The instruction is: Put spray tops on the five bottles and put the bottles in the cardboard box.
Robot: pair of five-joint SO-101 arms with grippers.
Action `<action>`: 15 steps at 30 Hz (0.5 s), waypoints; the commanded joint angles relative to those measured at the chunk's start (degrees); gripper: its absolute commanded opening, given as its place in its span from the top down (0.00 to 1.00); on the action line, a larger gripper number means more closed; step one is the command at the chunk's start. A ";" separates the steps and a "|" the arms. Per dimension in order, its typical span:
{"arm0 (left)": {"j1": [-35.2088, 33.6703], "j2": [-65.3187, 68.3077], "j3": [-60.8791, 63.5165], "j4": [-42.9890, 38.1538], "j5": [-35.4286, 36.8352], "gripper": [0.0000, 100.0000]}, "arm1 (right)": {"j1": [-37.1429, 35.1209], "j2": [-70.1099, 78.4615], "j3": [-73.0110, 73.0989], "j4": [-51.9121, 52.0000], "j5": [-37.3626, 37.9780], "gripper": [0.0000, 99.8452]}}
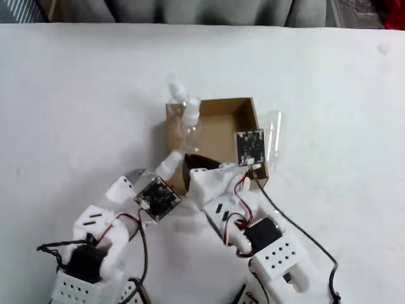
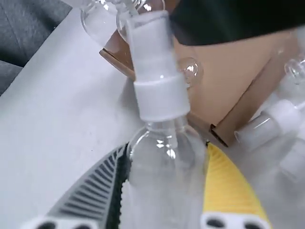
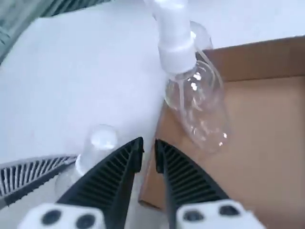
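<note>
The cardboard box [image 1: 243, 111] sits mid-table. My left gripper [image 2: 164, 152] is shut on a clear bottle [image 2: 164, 167] with a white spray top [image 2: 157, 81], held just outside the box's near left corner [image 1: 166, 166]. A second capped bottle [image 3: 195, 95] leans over the box's left wall [image 1: 188, 117], its body inside. A third bottle [image 1: 177, 90] leans over the far left corner, its body also inside. My right gripper [image 3: 148, 145] hovers over the box's near left corner [image 1: 193, 164], black fingers [image 3: 119, 167] almost touching with nothing between them.
A long, narrow piece of clear plastic [image 1: 273, 134] lies against the outside of the box's right wall. Another white-capped bottle [image 2: 269, 126] lies on the table by the box's corner. Both arms crowd the near side of the box; the white table [image 1: 76, 95] spreads wide to the left and right.
</note>
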 commanded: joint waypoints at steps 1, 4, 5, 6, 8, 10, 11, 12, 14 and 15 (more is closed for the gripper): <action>-0.31 -0.57 -0.35 -0.70 0.44 0.98 | -1.27 0.22 0.79 -6.02 -0.09 0.98; -0.31 -0.57 -0.35 -0.70 0.44 0.98 | -1.27 0.13 0.70 -5.32 -0.09 0.98; -0.31 -0.57 -0.35 -0.70 0.44 0.98 | -1.27 0.13 0.70 -5.32 -0.09 0.98; -0.31 -0.57 -0.35 -0.79 0.44 0.98 | -1.10 0.13 0.70 -5.32 -0.09 0.98; -0.31 -0.57 -0.53 -0.79 0.53 0.98 | -0.92 0.13 0.70 -5.32 -0.09 0.98; -0.31 -0.57 -0.79 -0.79 0.88 0.98 | -0.92 0.13 0.70 -5.32 0.00 0.98; -0.31 -0.57 -0.79 -0.97 0.97 0.98 | -0.84 0.13 0.70 -5.32 0.00 0.98; -0.31 -0.57 -0.79 -1.49 1.05 0.98 | -0.84 0.13 0.70 -5.32 0.00 0.98; -0.40 -0.57 -0.79 -2.55 1.14 0.98 | -0.84 0.13 0.70 -5.32 0.00 0.98; -0.40 -0.57 -0.79 -2.81 1.23 0.98 | -0.84 0.13 0.70 -5.32 0.00 0.98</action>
